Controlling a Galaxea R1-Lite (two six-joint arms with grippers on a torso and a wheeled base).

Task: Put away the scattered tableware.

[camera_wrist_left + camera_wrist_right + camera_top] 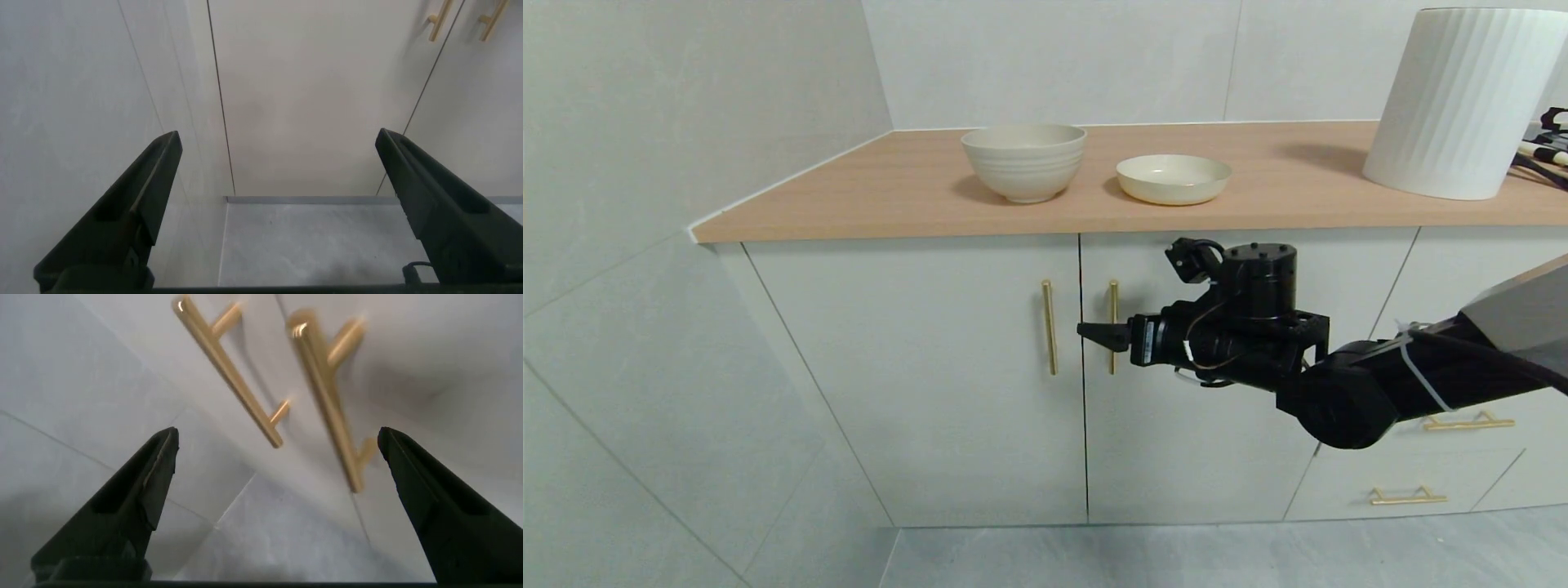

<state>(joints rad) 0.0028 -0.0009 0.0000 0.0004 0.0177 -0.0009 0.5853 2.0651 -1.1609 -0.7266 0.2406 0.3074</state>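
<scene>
A deep cream bowl [1023, 161] and a shallow cream dish [1173, 178] stand side by side on the wooden countertop [890, 196]. Below them are two closed cabinet doors, each with a vertical gold handle [1049, 327] [1112, 327]. My right gripper [1094, 332] hangs open just in front of those handles, at their mid height, holding nothing. In the right wrist view both gold handles [233, 371] [327, 408] lie between the spread fingers of that gripper [276, 437]. My left gripper [278, 139] is open and empty, low down, facing the cabinet base and floor.
A tall white ribbed cylinder [1462, 98] stands at the right end of the counter, with dark utensils [1547, 147] beside it. Drawers with horizontal gold handles [1468, 423] [1407, 496] sit to the right of the doors. A tiled wall [645, 286] closes in on the left.
</scene>
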